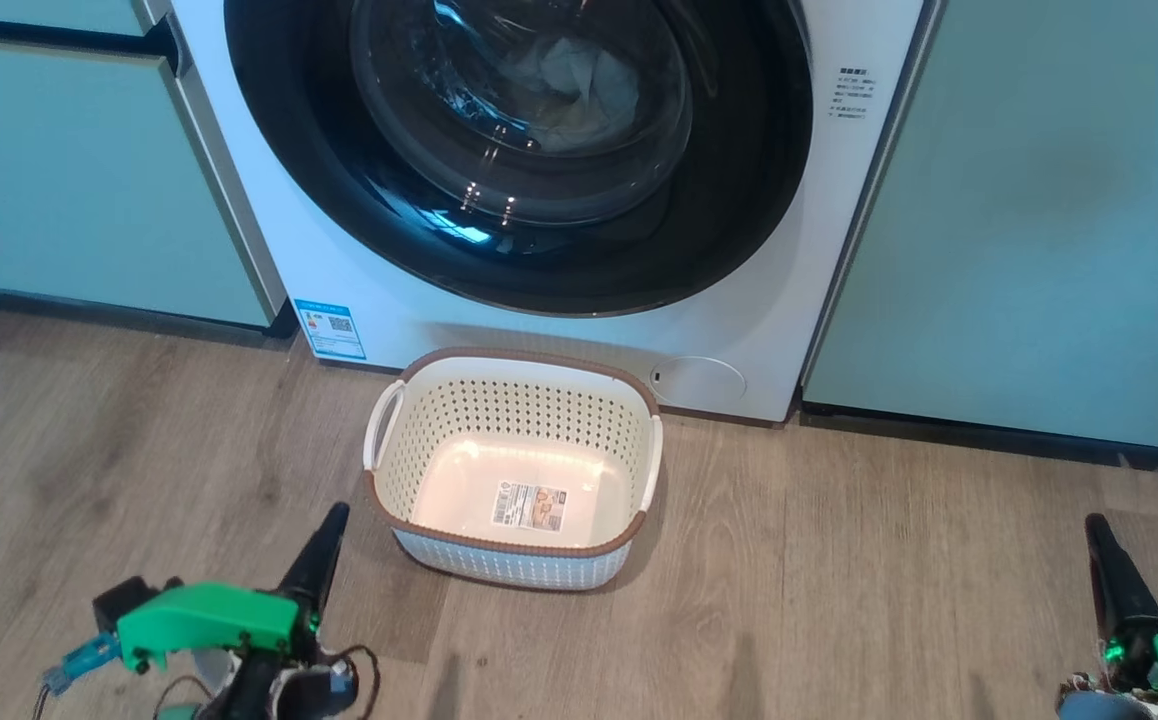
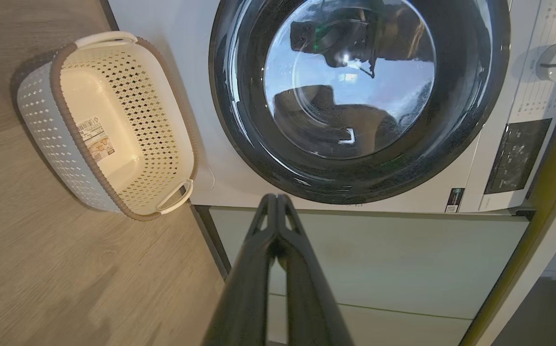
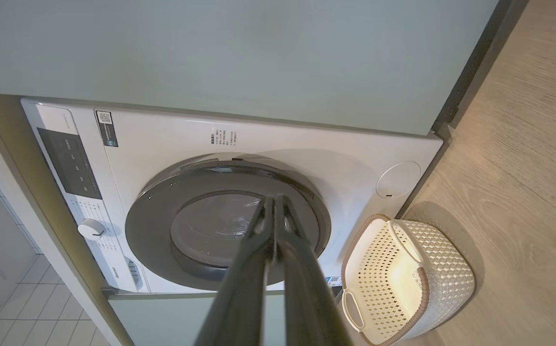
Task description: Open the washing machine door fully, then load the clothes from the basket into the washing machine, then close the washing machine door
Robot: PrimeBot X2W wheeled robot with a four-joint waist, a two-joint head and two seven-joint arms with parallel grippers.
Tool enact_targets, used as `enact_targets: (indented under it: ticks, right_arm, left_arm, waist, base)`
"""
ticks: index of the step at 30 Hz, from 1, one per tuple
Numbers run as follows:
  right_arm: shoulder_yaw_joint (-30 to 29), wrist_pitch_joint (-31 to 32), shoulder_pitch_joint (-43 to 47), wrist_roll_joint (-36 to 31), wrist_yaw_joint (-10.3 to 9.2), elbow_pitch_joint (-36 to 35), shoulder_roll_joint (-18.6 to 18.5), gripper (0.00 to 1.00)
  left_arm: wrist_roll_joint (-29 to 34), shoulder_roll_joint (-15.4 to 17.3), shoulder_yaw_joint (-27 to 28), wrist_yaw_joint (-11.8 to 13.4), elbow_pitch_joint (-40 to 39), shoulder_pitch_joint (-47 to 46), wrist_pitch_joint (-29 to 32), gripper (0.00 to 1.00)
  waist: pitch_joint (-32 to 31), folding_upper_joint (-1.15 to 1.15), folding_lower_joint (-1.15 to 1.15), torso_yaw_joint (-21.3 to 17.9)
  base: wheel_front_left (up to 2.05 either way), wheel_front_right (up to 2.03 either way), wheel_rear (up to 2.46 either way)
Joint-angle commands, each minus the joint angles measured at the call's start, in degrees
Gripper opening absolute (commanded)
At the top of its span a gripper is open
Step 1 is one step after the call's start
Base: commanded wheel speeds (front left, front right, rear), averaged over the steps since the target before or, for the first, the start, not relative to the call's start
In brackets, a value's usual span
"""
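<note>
One basket (image 1: pixel 514 568), one washing machine door (image 1: pixel 289 130), left pincer (image 1: pixel 336 514), right pincer (image 1: pixel 1097 524).

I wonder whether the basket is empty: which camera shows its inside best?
The head view: it looks down at a slant into the basket, empty down to its label. Both wrist views show it sideways, its bottom foreshortened.

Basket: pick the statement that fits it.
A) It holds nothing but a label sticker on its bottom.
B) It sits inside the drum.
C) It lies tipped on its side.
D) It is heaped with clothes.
A: the basket stands upright on the floor with only the label sticker on its bare bottom. The clothes show behind the closed washing machine door.
</note>
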Motion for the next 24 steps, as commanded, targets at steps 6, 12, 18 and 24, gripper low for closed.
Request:
enact_targets:
  ticks: [6, 12, 18, 24]
  right_arm:
    - [0.7, 1.0, -4.5, 4.8, -0.15, -0.9, -1.3, 0.0]
    - [0.5, 1.6, -5.4, 8.6, -0.16, -0.2, -1.3, 0.0]
    - [0.3, 1.7, -5.4, 8.6, -0.16, -0.1, -1.2, 0.0]
    - [0.2, 1.9, -5.4, 8.5, -0.16, -0.1, -1.1, 0.0]
  left_arm:
    - [-4.6, 0.0, 3.0, -1.3, -0.8, -3.8, 1.1, 0.0]
    - [-8.4, -0.4, 3.9, -2.0, -0.3, -4.3, 1.9, 0.0]
    - [-8.4, -0.5, 4.1, -2.0, -0.2, -4.4, 2.0, 0.0]
    - [-8.4, -0.6, 4.2, -2.0, -0.2, -4.4, 2.1, 0.0]
  waist:
    - [0.1, 0.0, 0.0, 0.3]
    - [0.2, 0.0, 0.0, 0.5]
    - [0.2, 0.0, 0.0, 0.5]
    - [0.2, 0.0, 0.0, 0.5]
  base:
    - [0.0, 0.0, 0.0]
    - [0.0, 0.0, 0.0]
    - [0.0, 0.0, 0.0]
    - [0.0, 0.0, 0.0]
